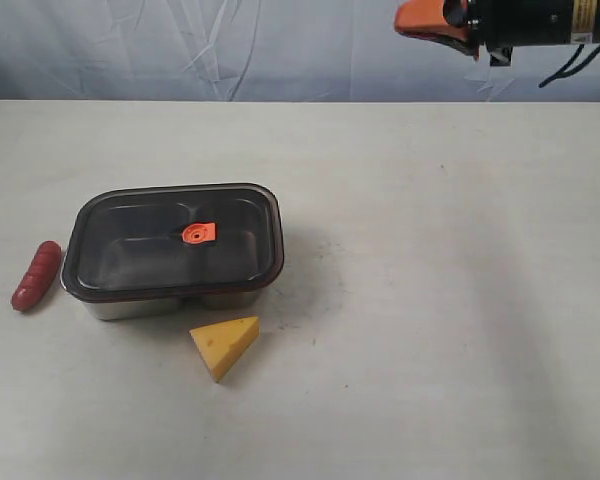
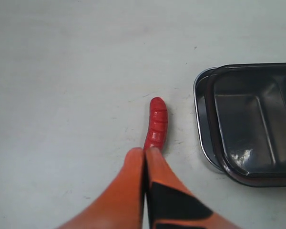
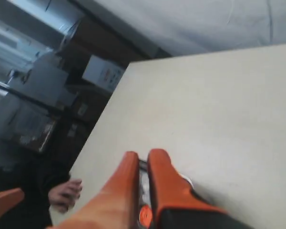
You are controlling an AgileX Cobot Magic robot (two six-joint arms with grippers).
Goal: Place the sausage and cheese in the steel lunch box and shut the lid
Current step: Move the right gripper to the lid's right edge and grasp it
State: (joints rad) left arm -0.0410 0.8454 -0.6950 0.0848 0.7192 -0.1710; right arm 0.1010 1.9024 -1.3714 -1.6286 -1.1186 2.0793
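**Fig. Starting layout for packing the box.** The shiny rectangular stainless-steel lunch box (image 1: pixel 130 306) stands left of centre on the pale counter (image 1: pixel 430 300). It is covered by the dark translucent rounded-rectangle lid (image 1: pixel 140 250), which carries an orange centre valve tab (image 1: pixel 198 234). In the left wrist view the lid sits slightly askew, with a strip of steel rim showing past one end.

The small red-brown ridged toy sausage (image 1: pixel 36 275) lies on the counter just beside the box's left end, with a gap between them. The yellow-orange holed cheese wedge (image 1: pixel 225 345) lies just in front of the box. Neither is inside.

The left gripper (image 2: pixel 145 153) hovers near one end of the sausage, its orange fingers pressed together and holding nothing. The right gripper (image 3: pixel 143 160) is raised at the far right, well apart from all the items. Its fingers are parted by only a narrow slit, and it is empty.

*Judgement:* nothing can go in while the lid is on, so taking the lid off is the step in hand.
- **Lid:** grip it at an overhanging edge and lift it straight up so the tray is not dragged. Set it on bare counter well away from both foods.
- **Sausage:** the left gripper must spread first, then close across the sausage's short axis at mid-length. The round body would probably roll if only one finger touched it.
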